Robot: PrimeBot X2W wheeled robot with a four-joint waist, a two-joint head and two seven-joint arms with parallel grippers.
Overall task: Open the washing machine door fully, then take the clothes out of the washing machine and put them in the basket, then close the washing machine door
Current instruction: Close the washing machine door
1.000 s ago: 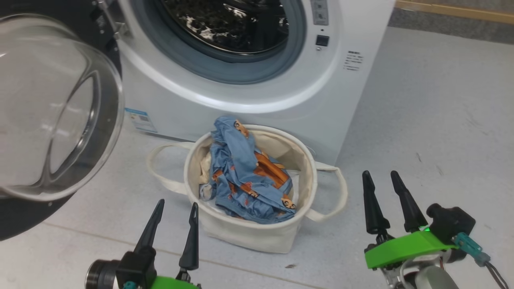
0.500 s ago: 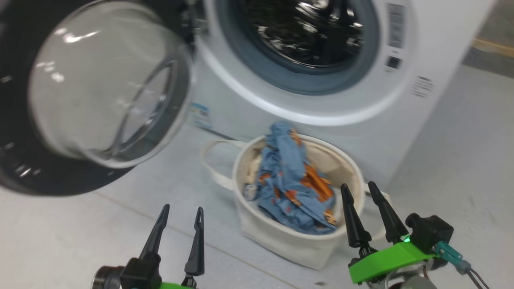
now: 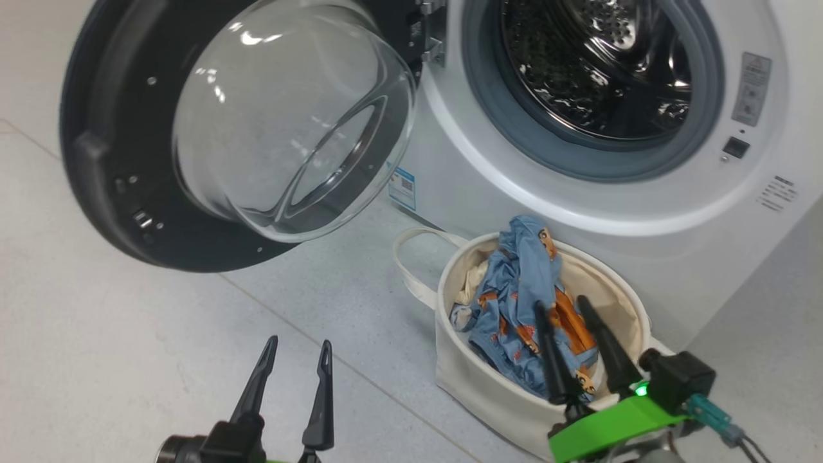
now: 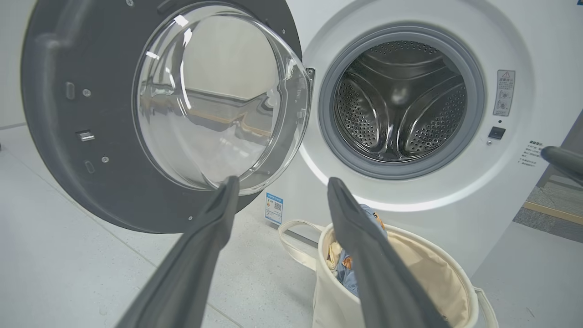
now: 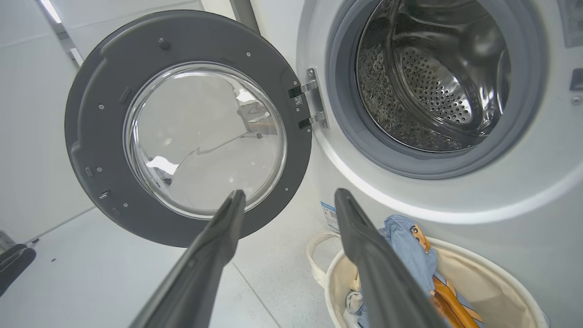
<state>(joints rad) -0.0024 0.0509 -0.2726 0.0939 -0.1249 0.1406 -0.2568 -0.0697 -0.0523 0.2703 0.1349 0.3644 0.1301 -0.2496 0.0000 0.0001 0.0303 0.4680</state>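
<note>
The washing machine door (image 3: 289, 122) is swung wide on its hinge, left of the washing machine (image 3: 578, 218), so the opening is unobstructed. The drum (image 4: 401, 114) appears empty, though its lowest front part is hidden by the gasket (image 3: 514, 128). The clothes (image 3: 514, 302) are heaped in the basket (image 3: 476, 379), set on the floor (image 3: 128, 334) just below the opening, likely for a short drop. The left tool (image 3: 299, 341) is held over bare floor, fingers moderately parted, nothing gripped. The right tool (image 3: 560, 301), by the basket, is likewise parted and empty. Only closing the door is judged left.
</note>
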